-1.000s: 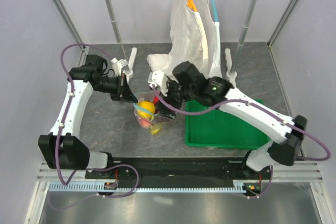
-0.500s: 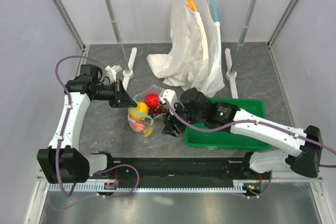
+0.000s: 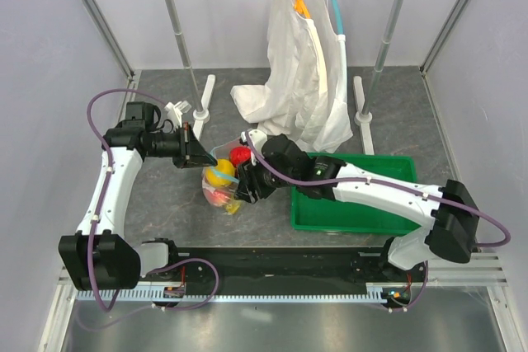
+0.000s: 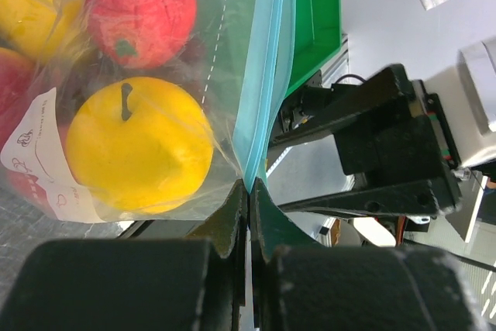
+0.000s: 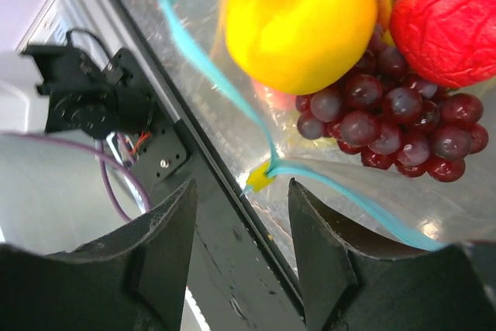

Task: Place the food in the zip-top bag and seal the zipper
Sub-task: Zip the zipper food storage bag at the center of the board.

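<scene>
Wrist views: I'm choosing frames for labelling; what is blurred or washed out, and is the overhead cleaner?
Left wrist view: left pincer dark and soft-focus, yellow fruit sharp, upper-right background overexposed. Right wrist view: right pincer blurred and dark, grape bunch crisp with small highlights. Top external view: evenly lit, sharp.

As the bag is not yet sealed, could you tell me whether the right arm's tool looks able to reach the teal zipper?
Probably yes: the right tool is open, the zipper lies just ahead of its fingers with nothing between, and the left tool pinches the strip's end.
</scene>
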